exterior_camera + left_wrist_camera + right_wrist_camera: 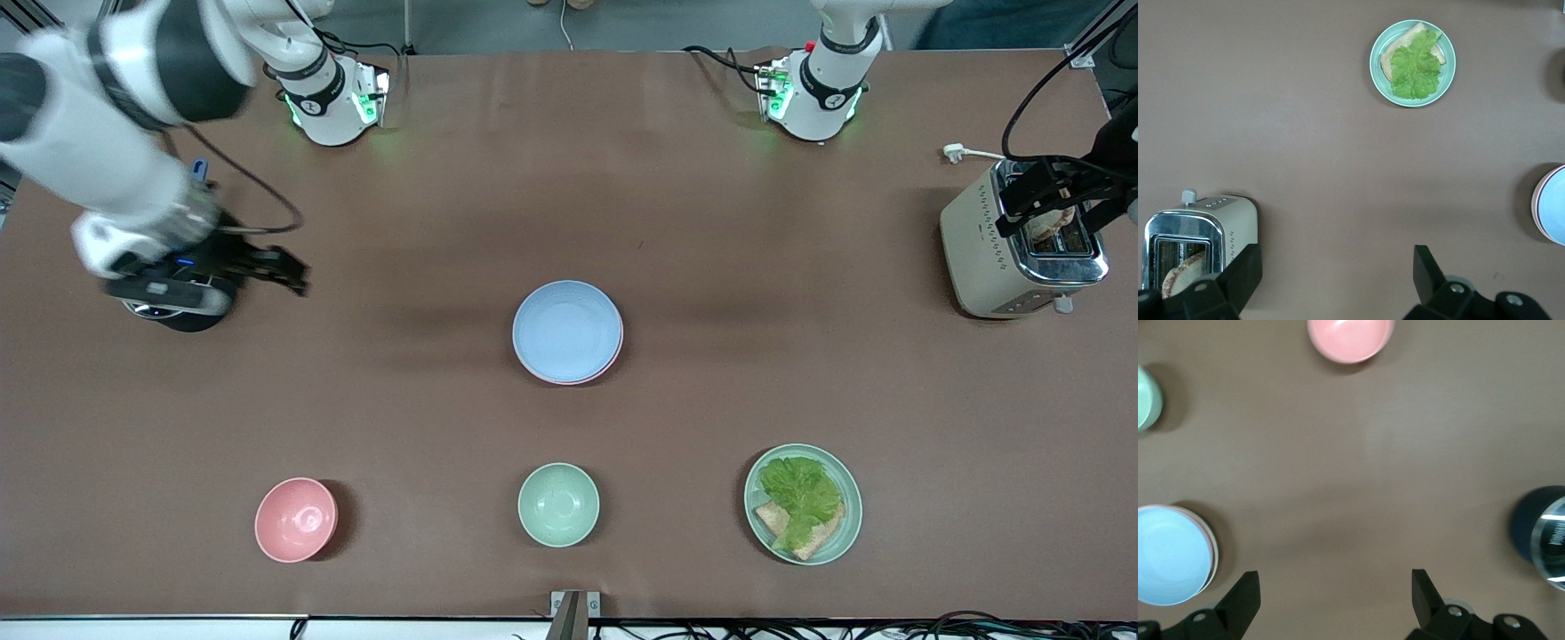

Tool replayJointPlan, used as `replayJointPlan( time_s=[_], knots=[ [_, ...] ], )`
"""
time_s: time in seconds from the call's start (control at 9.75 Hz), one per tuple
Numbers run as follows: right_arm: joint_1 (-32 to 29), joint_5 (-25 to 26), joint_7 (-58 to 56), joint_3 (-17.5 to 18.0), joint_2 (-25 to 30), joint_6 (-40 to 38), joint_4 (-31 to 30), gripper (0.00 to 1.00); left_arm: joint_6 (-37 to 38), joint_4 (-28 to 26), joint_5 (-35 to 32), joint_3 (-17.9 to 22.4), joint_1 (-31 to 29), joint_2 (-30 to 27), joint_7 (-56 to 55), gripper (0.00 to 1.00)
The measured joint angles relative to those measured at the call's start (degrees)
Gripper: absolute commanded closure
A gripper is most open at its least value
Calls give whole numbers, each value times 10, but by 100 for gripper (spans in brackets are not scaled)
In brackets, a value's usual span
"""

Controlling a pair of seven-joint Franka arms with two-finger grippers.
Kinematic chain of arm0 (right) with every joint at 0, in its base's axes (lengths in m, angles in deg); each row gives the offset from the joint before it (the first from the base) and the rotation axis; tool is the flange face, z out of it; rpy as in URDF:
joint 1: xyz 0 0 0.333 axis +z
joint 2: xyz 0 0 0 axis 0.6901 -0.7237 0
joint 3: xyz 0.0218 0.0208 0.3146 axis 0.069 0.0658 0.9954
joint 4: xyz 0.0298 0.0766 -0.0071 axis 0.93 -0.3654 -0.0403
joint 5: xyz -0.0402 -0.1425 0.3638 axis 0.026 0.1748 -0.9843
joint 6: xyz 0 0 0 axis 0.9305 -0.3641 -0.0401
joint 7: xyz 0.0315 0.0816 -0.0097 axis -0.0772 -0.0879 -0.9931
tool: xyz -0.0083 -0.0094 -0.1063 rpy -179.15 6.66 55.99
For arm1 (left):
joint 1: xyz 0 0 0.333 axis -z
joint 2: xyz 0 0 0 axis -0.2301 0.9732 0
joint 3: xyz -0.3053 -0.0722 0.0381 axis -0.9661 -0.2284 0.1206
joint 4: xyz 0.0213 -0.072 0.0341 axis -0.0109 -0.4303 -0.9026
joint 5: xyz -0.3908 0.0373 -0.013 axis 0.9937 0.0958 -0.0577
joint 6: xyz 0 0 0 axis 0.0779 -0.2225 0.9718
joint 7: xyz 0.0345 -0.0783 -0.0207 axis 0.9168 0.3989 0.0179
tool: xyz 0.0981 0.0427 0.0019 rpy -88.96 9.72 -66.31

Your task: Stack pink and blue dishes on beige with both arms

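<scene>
1. Look at the middle of the surface [676,178]. The blue plate [566,330] sits on top of the stack there. A thin edge of the pink plate [594,376] peeks out just under it.
2. You cannot see the beige plate. It may be hidden at the bottom of the stack, but you cannot tell.
3. The right gripper [1335,603] hangs over the bare surface near a dark round thing [182,311], toward the right arm's end. Its jaws are wide apart and hold nothing.
4. The left gripper [1337,279] hangs over the toaster [1013,253], toward the left arm's end. Its jaws are wide apart too and hold nothing.
5. The stacking looks done, or very close to done. Both arms are well away from the plates.
6. Your next move is likely small. Check that the stack sits straight, then let both arms rest.
7. Leave the pink bowl [295,519], the green bowl [558,504] and the green plate [845,533] with lettuce [800,491] where they are.
</scene>
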Motion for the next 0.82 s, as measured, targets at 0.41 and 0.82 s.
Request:
replayJointPlan(
  time_s=[0.41, 0.82],
  knots=[
    [-14, 4, -114, -76, 1, -128, 141, 0, 0, 22, 22, 2, 2, 0, -4, 0],
    [-24, 5, -118, -76, -4, -205, 197, 0, 24, 25, 22, 40, 26, 0, -3, 0]
  ],
)
